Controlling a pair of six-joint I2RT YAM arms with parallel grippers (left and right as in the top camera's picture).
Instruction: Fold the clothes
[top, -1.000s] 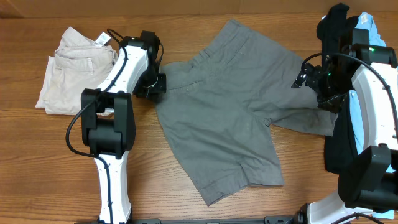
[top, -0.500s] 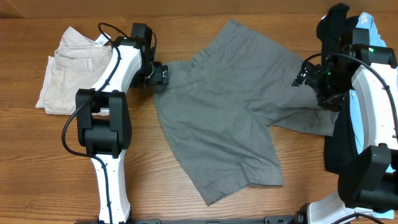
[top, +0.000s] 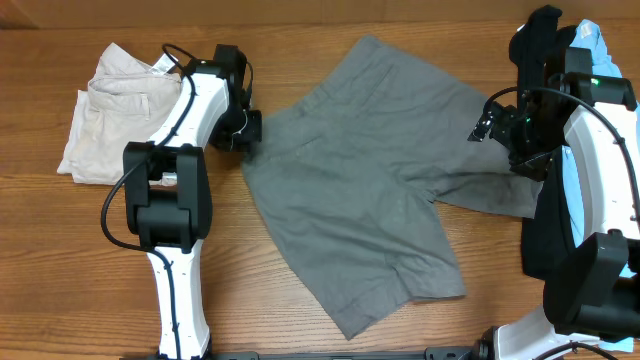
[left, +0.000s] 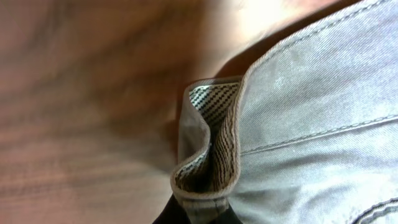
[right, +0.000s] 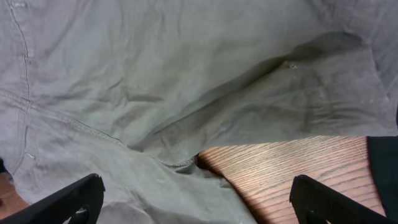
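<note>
The grey shorts lie spread flat across the middle of the wooden table, waistband toward the upper left, one leg toward the front, the other toward the right. My left gripper is shut on the waistband corner; the left wrist view shows the pinched waistband with its paler woven lining. My right gripper is open and hovers over the right leg of the shorts, fingertips spread wide with nothing between them.
Folded beige trousers with a white tag lie at the back left. A light-blue shirt and a dark garment lie along the right edge behind my right arm. Bare wood table at the front.
My left gripper pulled the waistband corner slightly left and forward; the shorts shifted and flattened, the front leg sliding a little toward the front edge. The right arm stayed put.
</note>
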